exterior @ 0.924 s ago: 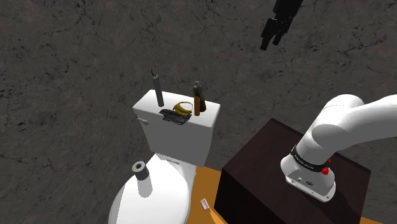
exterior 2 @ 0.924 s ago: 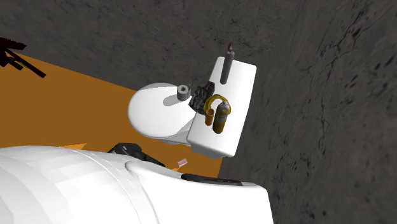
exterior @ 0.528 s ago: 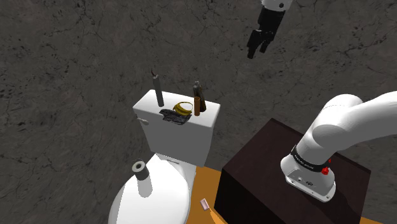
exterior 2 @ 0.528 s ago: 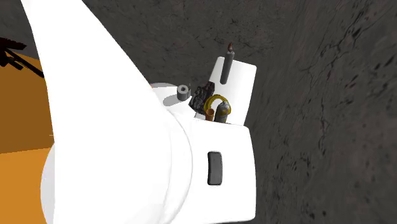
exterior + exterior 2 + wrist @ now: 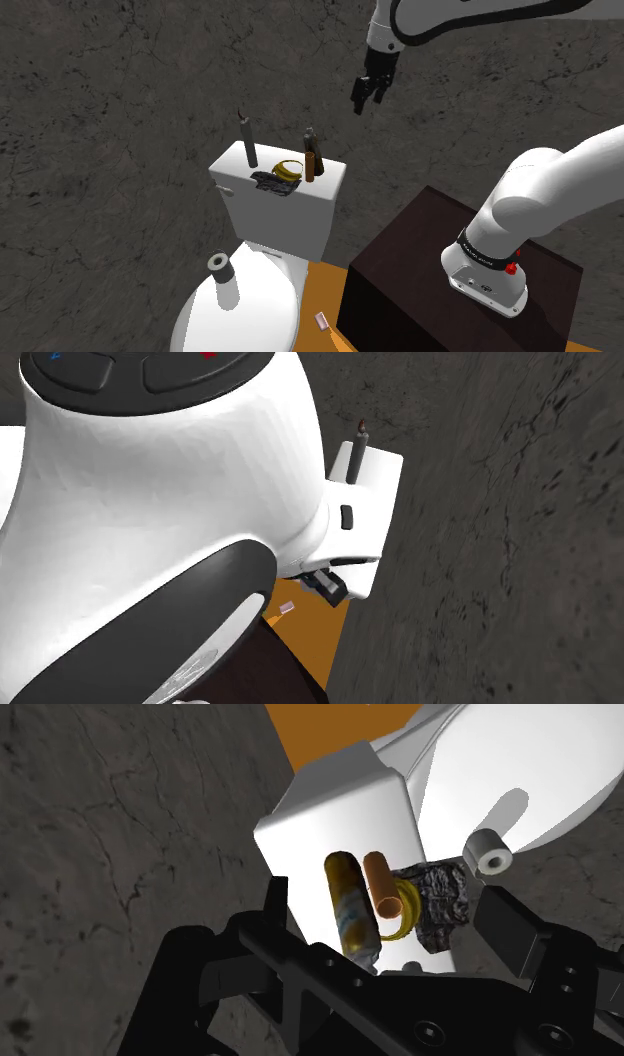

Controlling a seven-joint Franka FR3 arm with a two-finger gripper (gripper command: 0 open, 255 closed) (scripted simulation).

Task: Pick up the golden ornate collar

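The golden collar (image 5: 288, 170) is a small yellow ring lying on the white toilet tank lid (image 5: 318, 180), between a dark crumpled object (image 5: 271, 182) and a brown bottle (image 5: 310, 157). My black gripper (image 5: 366, 93) hangs open well above the tank, off to the shoulder view's right of the collar, holding nothing. In the wrist view the collar (image 5: 407, 916) lies partly behind an orange cylinder (image 5: 380, 885), beside an olive bottle (image 5: 352, 905), far beyond my open gripper (image 5: 390, 932).
A grey stick (image 5: 248, 142) stands upright on the tank's far end. A grey roll (image 5: 221, 266) rests on the toilet lid (image 5: 250, 310). The dark stand (image 5: 420, 260) sits on orange floor. The white arm (image 5: 160, 502) blocks the second exterior view.
The gripper has travelled down and toward the shoulder view's left, closer to the tank. The arm has swung across the second exterior view and now covers the collar there.
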